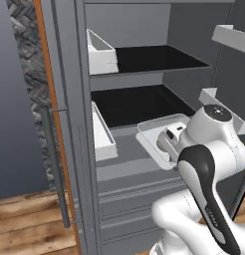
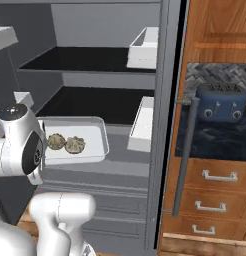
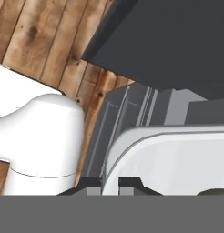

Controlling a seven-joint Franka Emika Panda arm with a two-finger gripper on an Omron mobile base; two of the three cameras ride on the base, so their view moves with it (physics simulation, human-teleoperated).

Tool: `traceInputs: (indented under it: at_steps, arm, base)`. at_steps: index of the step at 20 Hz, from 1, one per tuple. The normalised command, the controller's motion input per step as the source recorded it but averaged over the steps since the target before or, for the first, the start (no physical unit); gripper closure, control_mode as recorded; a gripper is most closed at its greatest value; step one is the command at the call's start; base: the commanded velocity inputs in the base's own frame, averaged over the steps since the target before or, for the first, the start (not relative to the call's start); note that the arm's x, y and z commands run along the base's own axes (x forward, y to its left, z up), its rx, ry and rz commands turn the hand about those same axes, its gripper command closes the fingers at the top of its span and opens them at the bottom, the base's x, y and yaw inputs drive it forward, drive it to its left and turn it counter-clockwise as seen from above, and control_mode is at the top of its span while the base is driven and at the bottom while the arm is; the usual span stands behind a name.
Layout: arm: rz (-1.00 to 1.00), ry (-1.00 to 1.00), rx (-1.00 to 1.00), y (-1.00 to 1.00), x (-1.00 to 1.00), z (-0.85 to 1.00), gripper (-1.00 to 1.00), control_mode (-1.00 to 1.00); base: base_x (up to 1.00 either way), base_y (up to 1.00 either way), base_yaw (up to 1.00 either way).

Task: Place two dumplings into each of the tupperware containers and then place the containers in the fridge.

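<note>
Arm (image 1: pixel 204 199): glossy white rounded shells, dark grey-black joint bands, faint lettering on the dark forearm band, round grey joint cap with small holes. Small dark fingertips (image 3: pixel 132 183).

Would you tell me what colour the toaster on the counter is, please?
The toaster is dark blue, seen best in the right base view.

A pale translucent tupperware container (image 2: pixel 92 137) with a flared rim is held level at the centre-left of the right base frame, by the gripper in front of the open grey fridge (image 2: pixel 110 22). Two beige, speckled dumplings (image 2: pixel 65 143) lie side by side in its left half.
</note>
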Motion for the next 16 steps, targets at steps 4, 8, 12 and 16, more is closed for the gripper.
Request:
traceInputs:
  at_steps: [4,8,12,16]
  arm:
    - [0.0,0.0,0.0,0.0,0.0,0.0,1.0,1.0]
    - [0.0,0.0,0.0,0.0,0.0,0.0,1.0,1.0]
    - [0.0,0.0,0.0,0.0,0.0,0.0,1.0,1.0]
    - [0.0,0.0,0.0,0.0,0.0,0.0,1.0,1.0]
  base:
    - [0.31,0.17,-0.37]
    - [0.43,0.29,-0.32]
    - [0.58,0.47,-0.18]
    - [0.48,0.31,-0.16]
